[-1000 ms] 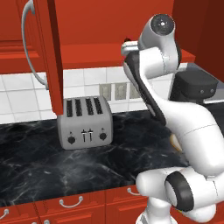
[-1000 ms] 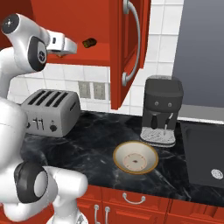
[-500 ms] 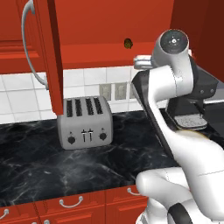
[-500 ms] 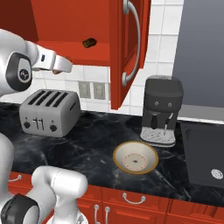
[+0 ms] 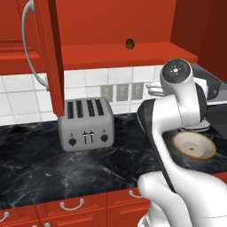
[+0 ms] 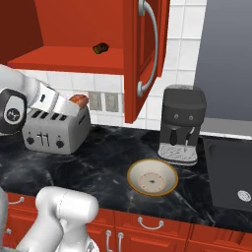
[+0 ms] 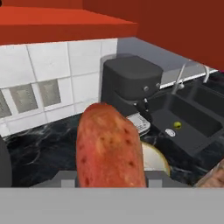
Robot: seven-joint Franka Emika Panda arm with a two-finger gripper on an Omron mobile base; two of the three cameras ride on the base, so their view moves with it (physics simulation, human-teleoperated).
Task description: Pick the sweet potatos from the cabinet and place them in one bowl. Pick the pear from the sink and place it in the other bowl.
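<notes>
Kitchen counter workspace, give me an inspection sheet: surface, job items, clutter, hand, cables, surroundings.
Surface: black marble counter, bare in front of the toaster.
Job's things: reddish sweet potato held in the hand; dark sweet potato on the open cabinet's shelf; cream bowl on the counter before the coffee machine; pear in the sink.
Clutter: toaster, coffee machine.
Hand: hand shut on the reddish sweet potato, above the counter to the right of the toaster.
Cables: nothing seen.
Surroundings: white tiled wall with outlets, red drawer fronts, faucet.
</notes>
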